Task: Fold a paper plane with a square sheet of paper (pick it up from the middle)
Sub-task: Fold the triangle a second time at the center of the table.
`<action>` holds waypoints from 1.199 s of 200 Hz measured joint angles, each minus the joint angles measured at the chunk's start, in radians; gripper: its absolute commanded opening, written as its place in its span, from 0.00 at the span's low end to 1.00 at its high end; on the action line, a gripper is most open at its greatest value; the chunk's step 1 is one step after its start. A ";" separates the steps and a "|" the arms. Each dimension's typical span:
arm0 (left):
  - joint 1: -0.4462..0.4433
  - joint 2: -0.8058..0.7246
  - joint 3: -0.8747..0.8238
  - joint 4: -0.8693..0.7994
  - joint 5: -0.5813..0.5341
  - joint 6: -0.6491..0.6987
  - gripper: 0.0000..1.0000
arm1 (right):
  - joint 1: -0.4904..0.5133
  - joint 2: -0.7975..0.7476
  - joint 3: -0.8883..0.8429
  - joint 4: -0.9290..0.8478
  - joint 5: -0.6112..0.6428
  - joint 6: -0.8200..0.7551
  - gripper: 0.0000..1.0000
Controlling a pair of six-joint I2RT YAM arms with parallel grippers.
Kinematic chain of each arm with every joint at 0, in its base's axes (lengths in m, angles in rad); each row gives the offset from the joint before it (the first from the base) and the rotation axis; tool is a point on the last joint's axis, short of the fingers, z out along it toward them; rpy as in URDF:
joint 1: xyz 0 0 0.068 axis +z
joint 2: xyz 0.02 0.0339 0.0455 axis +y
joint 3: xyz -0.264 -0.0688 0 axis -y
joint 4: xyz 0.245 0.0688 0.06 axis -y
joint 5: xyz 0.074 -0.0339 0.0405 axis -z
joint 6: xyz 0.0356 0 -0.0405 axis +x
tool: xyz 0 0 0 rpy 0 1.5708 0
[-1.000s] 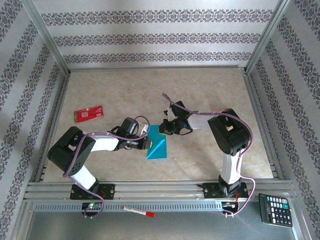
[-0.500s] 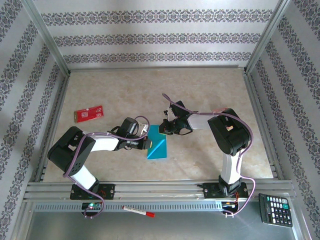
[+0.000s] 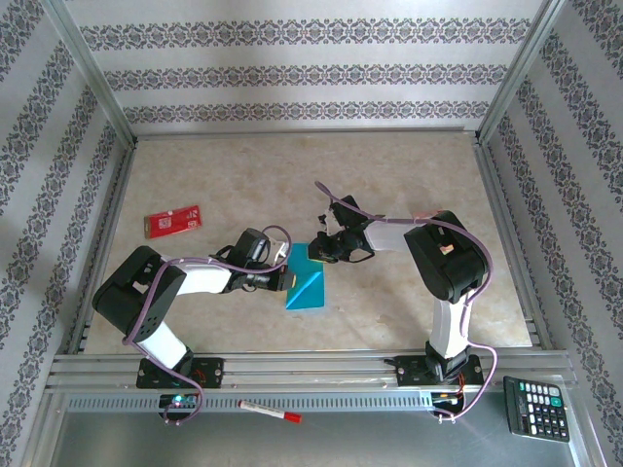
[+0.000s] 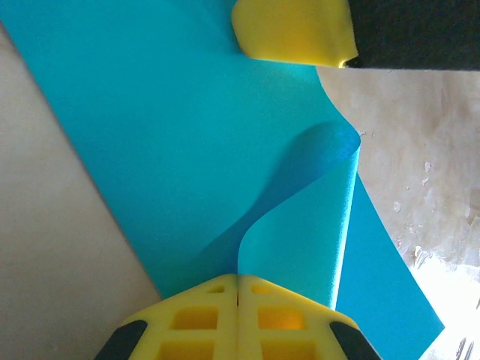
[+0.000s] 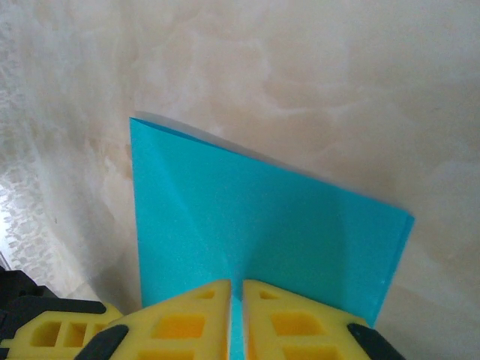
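Findings, top view: thin teal-blue sheet of paper, part-folded w/ a diagonal crease, lies on the beige marble-look table at centre frame, btwn your two arms. Left gripper sits at the sheet's left edge; right gripper at its upper edge.

Left wrist view: your left gripper's yellow fingers are pressed together at bottom centre, nipping the base of a flap that curls up off the sheet toward mid-right. Rest of the sheet lies flat, running upper left to lower right. A yellow finger of the right gripper rests on the sheet at top centre.

Right wrist view: right gripper fingers nearly together, thin slit btwn them, teal showing in it. You cannot tell whether the paper is nipped or just lies beneath. Sheet spreads above the fingers, creased.

Other items: red-and-white card at left, well apart from the sheet; red marker pen and black calculator on the grey ledge along bottom frame.
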 measured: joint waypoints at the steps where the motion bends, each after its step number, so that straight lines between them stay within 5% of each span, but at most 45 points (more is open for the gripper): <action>1: 0.000 0.000 0.000 0.000 0.000 0.000 0.00 | 0.000 0.000 0.000 0.000 0.000 0.000 0.16; 61: -0.001 0.000 0.003 -0.007 -0.005 0.000 0.00 | -0.030 -0.029 0.013 -0.076 -0.005 0.000 0.19; 109: -0.002 0.000 0.004 -0.008 -0.008 0.000 0.00 | -0.050 -0.222 -0.072 -0.076 0.013 0.040 0.18; 154: -0.002 0.000 0.004 -0.009 -0.008 0.000 0.00 | 0.099 -0.329 -0.252 0.068 0.023 0.193 0.00; 240: -0.002 0.001 0.004 -0.009 -0.008 0.000 0.00 | 0.333 -0.287 -0.371 0.431 0.068 0.393 0.00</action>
